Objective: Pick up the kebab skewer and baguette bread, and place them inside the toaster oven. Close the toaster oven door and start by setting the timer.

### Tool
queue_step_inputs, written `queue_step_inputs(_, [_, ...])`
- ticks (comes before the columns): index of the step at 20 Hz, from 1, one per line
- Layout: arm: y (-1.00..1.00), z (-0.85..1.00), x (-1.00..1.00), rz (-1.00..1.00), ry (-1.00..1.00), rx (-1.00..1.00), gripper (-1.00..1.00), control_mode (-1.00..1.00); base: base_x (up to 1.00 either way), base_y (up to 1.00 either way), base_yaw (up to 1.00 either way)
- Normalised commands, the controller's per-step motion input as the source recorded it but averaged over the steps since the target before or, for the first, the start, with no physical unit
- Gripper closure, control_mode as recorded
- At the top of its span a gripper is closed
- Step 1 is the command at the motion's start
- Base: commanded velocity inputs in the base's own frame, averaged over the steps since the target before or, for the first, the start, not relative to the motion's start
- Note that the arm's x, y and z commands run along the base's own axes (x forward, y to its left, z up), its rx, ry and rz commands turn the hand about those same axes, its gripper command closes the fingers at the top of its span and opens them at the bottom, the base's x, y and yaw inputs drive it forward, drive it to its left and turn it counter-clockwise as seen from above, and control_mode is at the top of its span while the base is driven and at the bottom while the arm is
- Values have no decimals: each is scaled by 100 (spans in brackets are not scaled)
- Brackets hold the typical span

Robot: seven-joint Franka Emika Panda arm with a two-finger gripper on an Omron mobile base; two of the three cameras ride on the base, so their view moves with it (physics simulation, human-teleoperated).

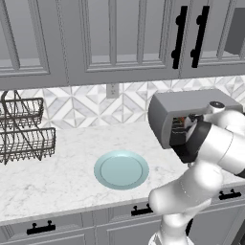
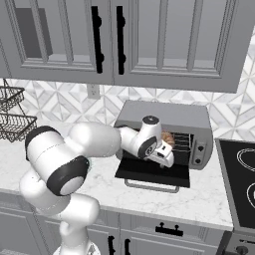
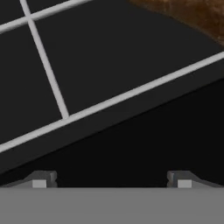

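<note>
My claw (image 2: 167,155) sits at the mouth of the oven (image 2: 172,119), just above the dropped door (image 2: 149,174), and its fingers stand spread wide with nothing between them. In the hand view the two tips (image 3: 43,180) rise far apart at the bottom, and beyond them run the pale wires of the rack (image 3: 109,102) over the dark inside. A golden-brown, mottled crust shows at the top right corner of that view: the bread (image 3: 197,13), lying on the rack ahead of my tips and apart from them. From the right base view the same brown shape (image 2: 168,138) shows inside the oven, just behind my wrist.

The door lies flat on the table (image 2: 209,194), its silver handle (image 2: 149,188) toward the front edge (the control panel (image 2: 200,152) is at the oven's right end). I cannot make out the skewer for certain; some small reddish bits (image 1: 178,123) show in the oven opening in the left base view, too blurred to name.

On the table to the oven's left lies a pale blue plate (image 1: 121,169), well apart from it, with nothing on it. A wire basket rack (image 1: 21,129) stands at the far left against the tiled wall.
</note>
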Motion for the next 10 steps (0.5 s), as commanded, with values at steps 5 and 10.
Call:
queue_step_inputs(5, [0, 0, 22, -8, -3, 10, -100, -100, 0, 0, 0])
queue_step_inputs(10, [2, 0, 29, -8, -9, 13, -100, -100, 0, 0, 0])
